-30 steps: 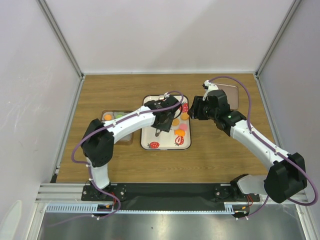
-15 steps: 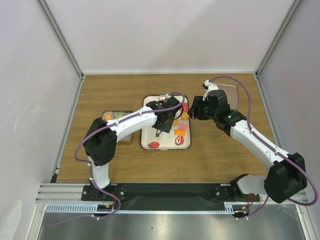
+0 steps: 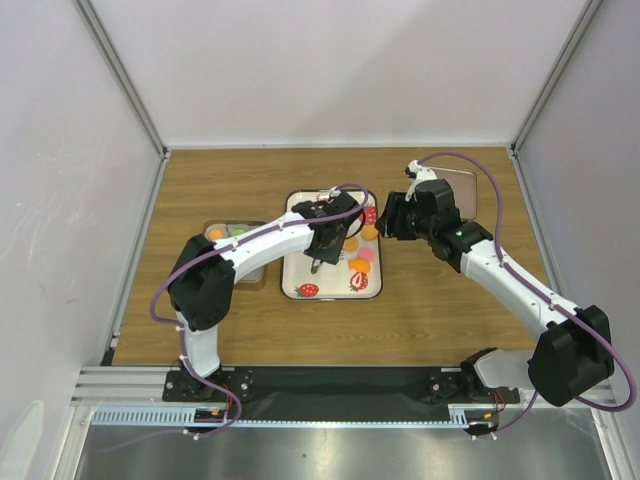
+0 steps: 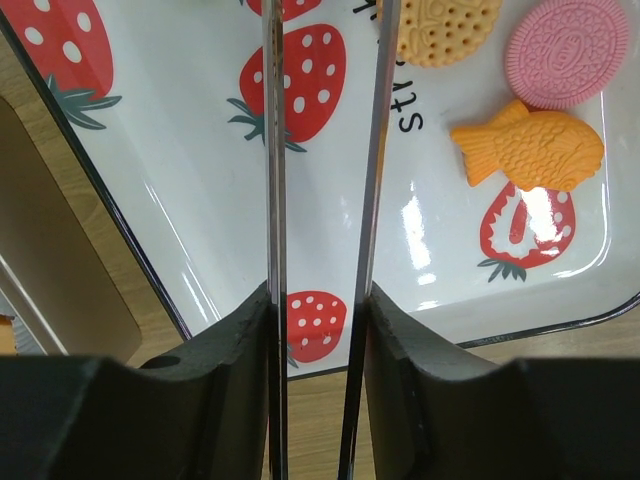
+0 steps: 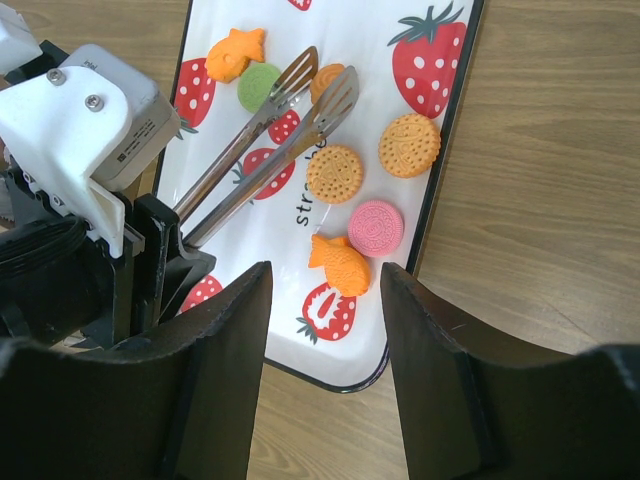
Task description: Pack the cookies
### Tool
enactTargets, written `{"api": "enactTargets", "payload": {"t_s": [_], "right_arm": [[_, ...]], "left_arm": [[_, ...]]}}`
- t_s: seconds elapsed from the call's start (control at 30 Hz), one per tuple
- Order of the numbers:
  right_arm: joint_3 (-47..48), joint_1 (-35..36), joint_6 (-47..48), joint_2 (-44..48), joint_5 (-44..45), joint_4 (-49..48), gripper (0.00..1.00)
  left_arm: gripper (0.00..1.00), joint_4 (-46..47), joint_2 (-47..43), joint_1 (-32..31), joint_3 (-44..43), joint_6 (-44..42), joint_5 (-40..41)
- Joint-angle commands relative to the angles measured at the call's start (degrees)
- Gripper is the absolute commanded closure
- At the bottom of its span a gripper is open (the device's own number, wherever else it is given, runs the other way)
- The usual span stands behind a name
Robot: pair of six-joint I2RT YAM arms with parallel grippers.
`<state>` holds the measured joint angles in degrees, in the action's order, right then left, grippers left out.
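Note:
My left gripper is shut on a pair of metal tongs, whose two blades run forward between the fingers. In the right wrist view the tongs reach over the strawberry-print tray, their tips on either side of an orange cookie. Loose on the tray lie a green cookie, two more round orange cookies, a pink cookie and two orange fish cookies. My right gripper hangs open above the tray's right edge, holding nothing.
A brown box with orange and green cookies in it sits left of the tray. A clear brownish lid lies at the back right. The wooden table is walled on three sides.
The left arm has shifted very slightly over the tray. The right arm has not moved.

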<state>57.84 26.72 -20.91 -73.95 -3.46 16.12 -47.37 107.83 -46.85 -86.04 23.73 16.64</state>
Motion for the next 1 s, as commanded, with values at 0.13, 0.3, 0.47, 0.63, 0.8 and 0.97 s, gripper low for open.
{"api": "enactTargets", "payload": {"t_s": [0.13, 0.3, 0.47, 0.63, 0.8, 0.97], "right_arm": [[1.39, -0.09, 0.60, 1.09, 0.04, -0.92, 0.47], [1.39, -0.09, 0.60, 1.09, 0.21, -1.00, 0.47], [1.39, -0.18, 0.60, 0.92, 0.21, -1.00, 0.47], [1.39, -0.09, 0.60, 0.65, 0.21, -1.00, 0.47], [1.39, -0.18, 0.52, 0.30, 0.04, -1.00, 0.46], [1.48, -0.09, 0.52, 0.12, 0.04, -1.09, 0.47]], "left_arm": [[0.62, 1.41, -0.69, 0.44, -2.55, -1.40, 0.40], [0.62, 0.36, -3.15, 0.71, -4.40, -1.40, 1.55], [0.62, -0.26, -5.61, 1.32, -4.66, -1.23, 2.08], [0.63, -1.84, -8.86, 1.41, -4.23, -0.61, 2.78], [0.63, -3.07, -14.39, 1.41, -0.55, 0.44, 2.87], [0.62, -5.01, -24.57, 1.94, 5.87, 2.46, 3.39]]}}
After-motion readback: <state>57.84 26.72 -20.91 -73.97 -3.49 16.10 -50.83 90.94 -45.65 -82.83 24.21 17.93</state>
